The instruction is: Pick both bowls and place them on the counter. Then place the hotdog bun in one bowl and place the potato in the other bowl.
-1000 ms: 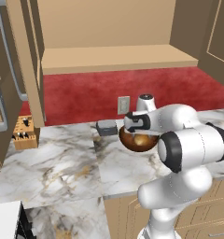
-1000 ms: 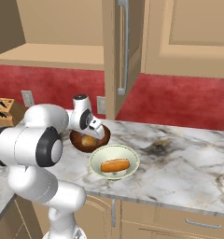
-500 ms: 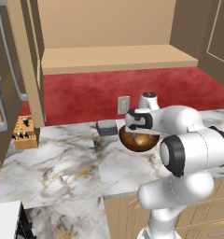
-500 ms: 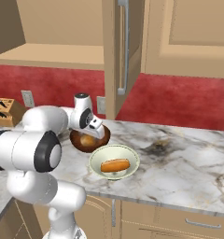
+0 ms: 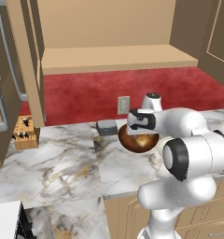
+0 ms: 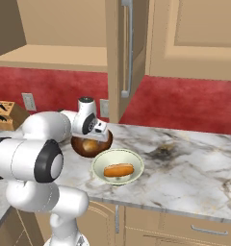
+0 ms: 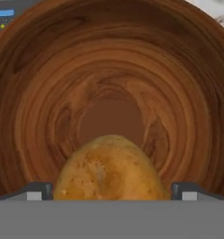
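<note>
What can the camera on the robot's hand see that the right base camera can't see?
Only the hand view shows the wood-grain rings inside the brown bowl up close, and the open finger tips beside the potato. Only the right base view shows the hotdog bun lying in the cream bowl and the knife block. Both show the potato sitting inside the brown bowl.

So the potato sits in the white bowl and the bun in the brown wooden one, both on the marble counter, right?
Swapped. The hand view shows the potato in the brown wooden bowl; the right base view shows the bun in the white bowl. Both bowls are on the marble counter.
</note>
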Controlling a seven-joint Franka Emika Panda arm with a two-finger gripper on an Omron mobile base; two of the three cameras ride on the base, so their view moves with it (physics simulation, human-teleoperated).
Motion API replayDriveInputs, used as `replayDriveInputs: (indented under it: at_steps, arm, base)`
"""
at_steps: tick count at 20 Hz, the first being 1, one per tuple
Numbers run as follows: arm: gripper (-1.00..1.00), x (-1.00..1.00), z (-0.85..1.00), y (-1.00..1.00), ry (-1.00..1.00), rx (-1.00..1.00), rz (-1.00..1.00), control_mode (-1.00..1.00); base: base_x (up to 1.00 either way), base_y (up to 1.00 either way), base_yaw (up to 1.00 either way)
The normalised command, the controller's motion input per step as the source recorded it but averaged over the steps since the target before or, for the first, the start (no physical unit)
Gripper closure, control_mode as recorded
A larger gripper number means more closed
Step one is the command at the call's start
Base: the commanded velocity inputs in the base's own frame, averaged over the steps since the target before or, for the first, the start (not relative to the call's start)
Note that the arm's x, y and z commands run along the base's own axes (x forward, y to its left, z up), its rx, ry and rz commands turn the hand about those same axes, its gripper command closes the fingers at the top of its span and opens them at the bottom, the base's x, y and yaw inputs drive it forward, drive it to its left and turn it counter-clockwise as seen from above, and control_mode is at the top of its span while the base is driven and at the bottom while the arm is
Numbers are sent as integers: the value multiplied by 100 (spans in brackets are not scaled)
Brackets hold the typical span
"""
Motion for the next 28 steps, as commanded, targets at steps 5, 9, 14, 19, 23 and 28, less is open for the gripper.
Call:
replayDriveInputs:
  at_steps: [5,9,14,19,23,28]
  arm:
    - [-100,2,15,2,3,0,3,-100]
    - [-100,6,9,9,-1,0,-6,-100]
    - [-100,0,2,8,-14,6,9,-100]
    - [-100,-6,2,2,-8,2,0,-100]
    - [-100,-5,-5,3,-25,0,0,-100]
    - [-100,-6,-8,2,-19,0,1,-100]
  base:
    - [0,0,0]
    - [0,0,0]
    - [0,0,0]
    - [0,0,0]
    - [0,0,0]
    - [0,0,0]
